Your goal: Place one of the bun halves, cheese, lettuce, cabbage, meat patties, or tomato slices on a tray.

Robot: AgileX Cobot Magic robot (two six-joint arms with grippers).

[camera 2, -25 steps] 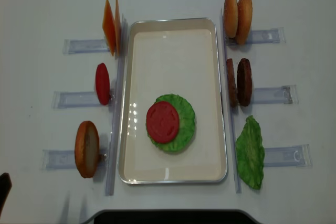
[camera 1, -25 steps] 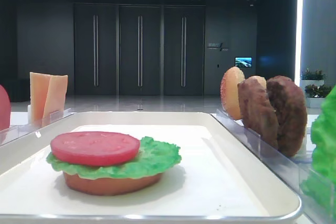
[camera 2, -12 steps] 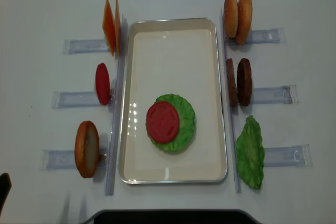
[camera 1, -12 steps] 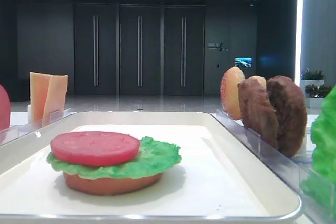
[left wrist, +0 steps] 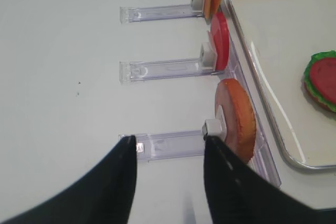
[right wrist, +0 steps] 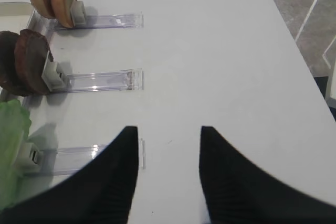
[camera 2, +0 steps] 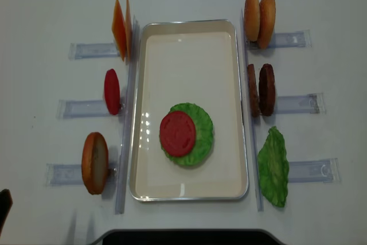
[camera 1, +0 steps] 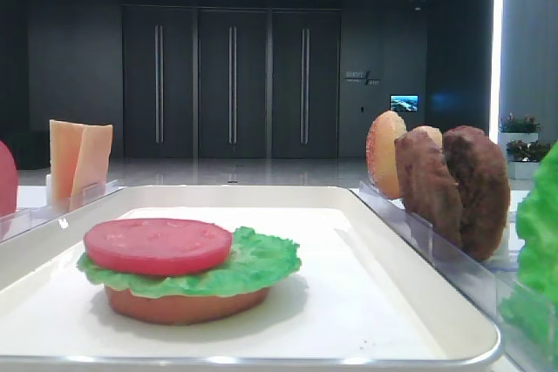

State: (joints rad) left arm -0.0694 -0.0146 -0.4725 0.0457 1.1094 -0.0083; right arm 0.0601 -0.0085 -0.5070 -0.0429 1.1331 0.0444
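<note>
On the white tray (camera 2: 189,24) a tomato slice (camera 2: 178,133) lies on lettuce (camera 2: 204,136), which lies on a bun half (camera 1: 183,304). Left of the tray stand cheese (camera 2: 120,28), a tomato slice (camera 2: 112,91) and a bun half (camera 2: 94,163). To its right are two bun halves (camera 2: 259,10), two meat patties (camera 2: 261,89) and a lettuce leaf (camera 2: 274,167). No cabbage is in view. My left gripper (left wrist: 169,142) hovers open and empty over the table beside that left bun half (left wrist: 239,119). My right gripper (right wrist: 169,132) is open and empty, right of the lettuce (right wrist: 10,135).
Clear plastic holders (camera 2: 86,50) carry the upright food on both sides of the tray (camera 2: 295,104). A dark base (camera 2: 183,237) sits at the near table edge. The floor drops off beyond the table's right edge (right wrist: 299,40).
</note>
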